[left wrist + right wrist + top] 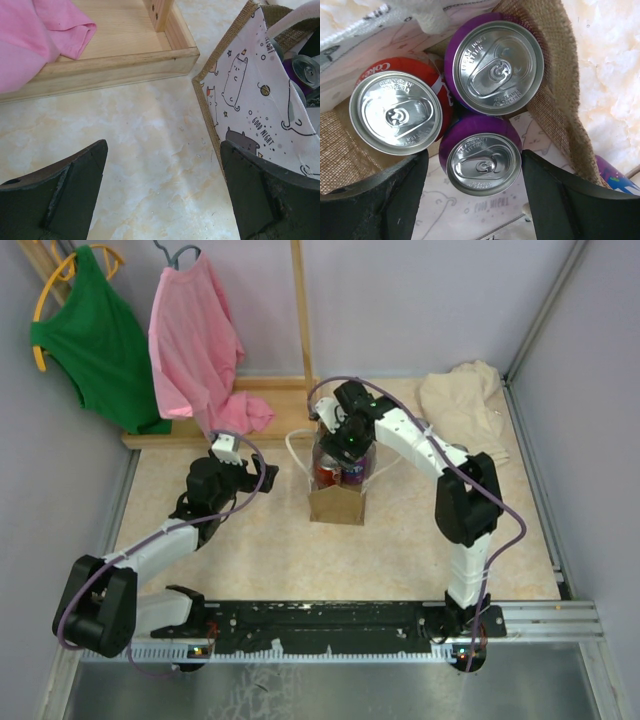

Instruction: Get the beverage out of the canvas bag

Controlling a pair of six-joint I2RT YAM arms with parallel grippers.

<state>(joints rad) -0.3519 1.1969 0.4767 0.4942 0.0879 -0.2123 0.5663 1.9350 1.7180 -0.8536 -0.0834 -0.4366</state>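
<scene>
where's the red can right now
In the right wrist view, the red can stands inside the canvas bag at picture left, beside two purple cans.

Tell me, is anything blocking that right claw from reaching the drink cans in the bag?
Nothing visible does. The right gripper hangs open over the open mouth of the canvas bag, and the lower purple can shows bare between its fingers. The white handle lies off at the rim.

Three cans (490, 65) sunk in canvas bag (565, 90), sides mostly hidden; purple item (612, 175) cut off at edge.
</scene>
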